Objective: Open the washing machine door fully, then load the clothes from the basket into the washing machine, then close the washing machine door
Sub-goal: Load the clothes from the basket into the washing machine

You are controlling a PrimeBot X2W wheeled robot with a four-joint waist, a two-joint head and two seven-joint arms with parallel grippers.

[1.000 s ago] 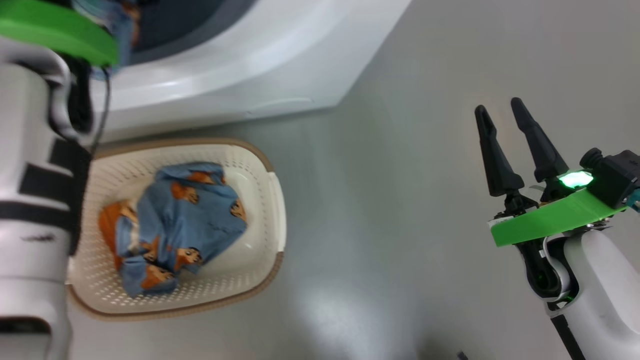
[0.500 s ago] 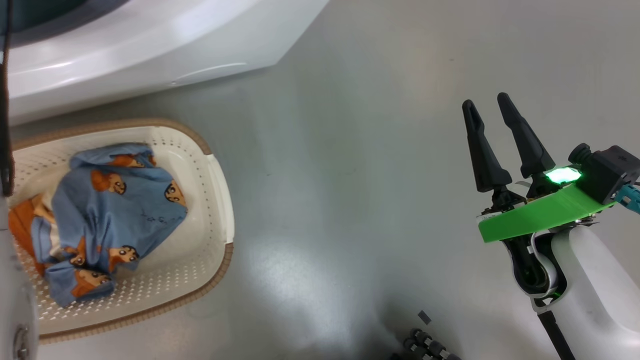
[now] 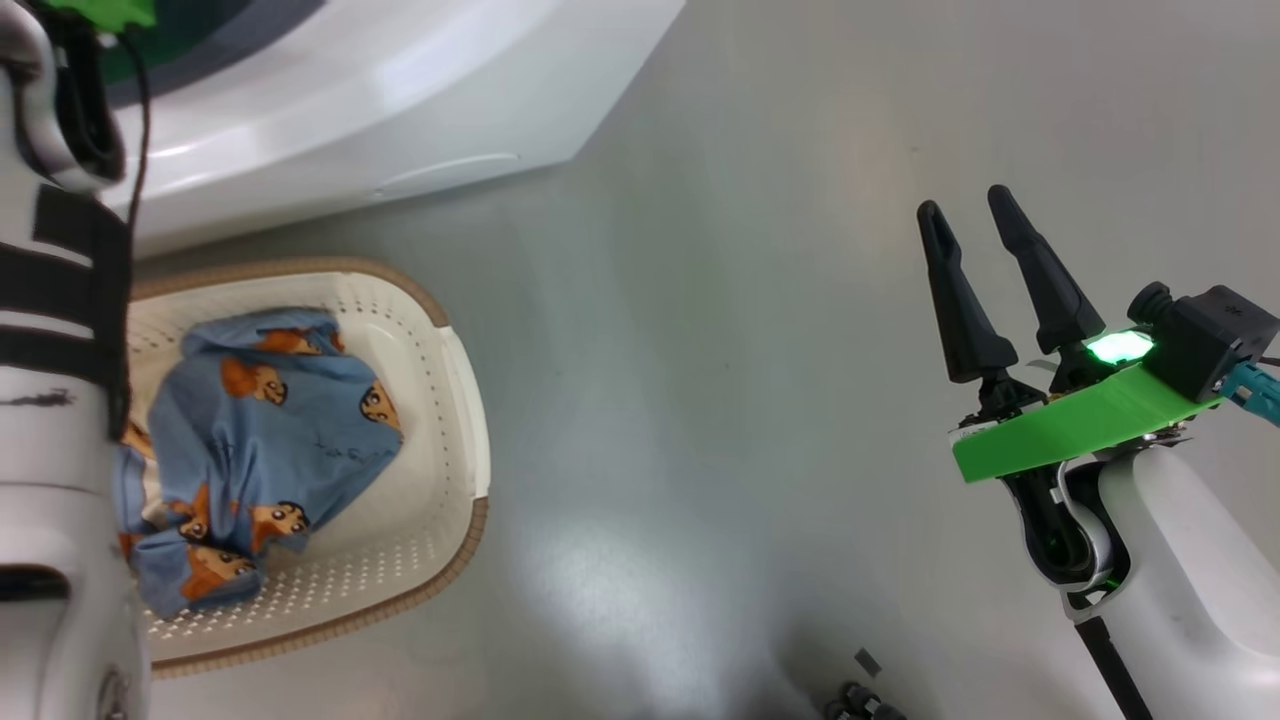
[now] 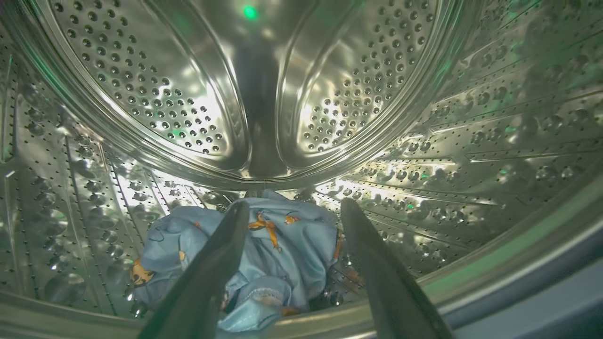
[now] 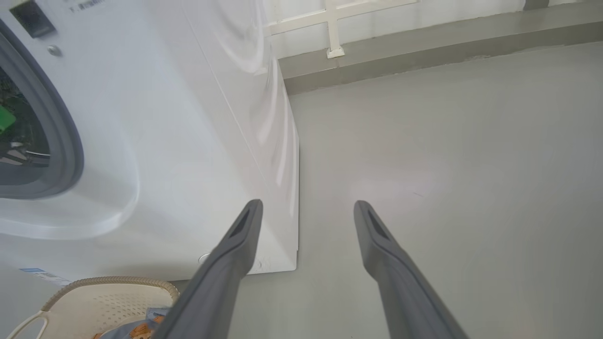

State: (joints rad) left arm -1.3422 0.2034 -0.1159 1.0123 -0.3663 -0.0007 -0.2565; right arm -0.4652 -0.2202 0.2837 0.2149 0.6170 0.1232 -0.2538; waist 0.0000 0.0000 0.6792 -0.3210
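The left hand (image 4: 292, 205) is inside the washing machine (image 3: 400, 90) drum (image 4: 141, 94), fingers spread, with one bear-print garment (image 4: 282, 254) lying at the drum's bottom. More clothes (image 3: 270, 430) lie in the basket (image 3: 440, 420) before the washer. A blue label (image 5: 35, 273) low on its front is too small to read. The right hand (image 3: 965, 200) hangs spread and empty over the floor (image 3: 700, 350).

My left forearm (image 3: 50, 470) is glossy white with black straps (image 3: 60, 290); my right forearm (image 3: 1190, 570) carries a green plate (image 3: 1080, 425), tapered black fingers (image 3: 955, 300) and a glowing green lamp (image 3: 1118, 347).
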